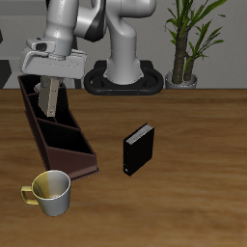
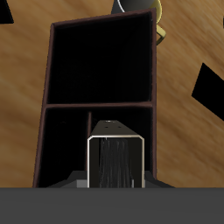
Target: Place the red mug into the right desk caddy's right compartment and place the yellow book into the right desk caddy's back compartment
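Note:
My gripper (image 1: 48, 95) is shut on the yellow book (image 1: 48, 99), a thin grey-beige book held upright. It hangs over the right desk caddy (image 1: 60, 152), a long dark-brown box, with its lower edge at about rim height above the section behind the large end one. In the wrist view the book (image 2: 116, 162) stands just before a divider (image 2: 101, 106), with the large end section beyond it. The red mug is not in view in either frame.
A yellow-and-white mug (image 1: 50, 190) stands just off the caddy's front end, near the table's front edge; it also shows in the wrist view (image 2: 140, 7). A thicker black book (image 1: 139, 150) stands upright mid-table. A potted plant (image 1: 185, 48) stands at the back.

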Motion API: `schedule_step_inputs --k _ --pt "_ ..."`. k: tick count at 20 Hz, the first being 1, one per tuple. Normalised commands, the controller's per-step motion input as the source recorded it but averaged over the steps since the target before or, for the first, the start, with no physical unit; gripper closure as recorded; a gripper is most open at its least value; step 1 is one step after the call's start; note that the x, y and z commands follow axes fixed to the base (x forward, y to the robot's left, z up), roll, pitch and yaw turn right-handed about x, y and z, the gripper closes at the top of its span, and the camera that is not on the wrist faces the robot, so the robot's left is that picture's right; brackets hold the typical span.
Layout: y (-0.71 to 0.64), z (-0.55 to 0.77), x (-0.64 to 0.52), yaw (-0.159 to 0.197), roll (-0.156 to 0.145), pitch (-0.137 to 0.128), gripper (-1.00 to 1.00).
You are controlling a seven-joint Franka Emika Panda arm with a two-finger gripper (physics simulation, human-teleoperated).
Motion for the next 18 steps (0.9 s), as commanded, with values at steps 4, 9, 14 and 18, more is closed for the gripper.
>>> schedule_step_inputs --k 4,9,14,18 --pt "0.06 -0.02 0.05 -0.005 0.014 0.002 1.0" --pt "0.0 -0.02 0.08 0.012 -0.003 -0.004 1.0" --pt "-0.07 -0.02 0.03 -0.031 -0.006 0.0 1.0" --pt "0.03 -0.2 0.07 0.009 0.008 0.024 1.0"
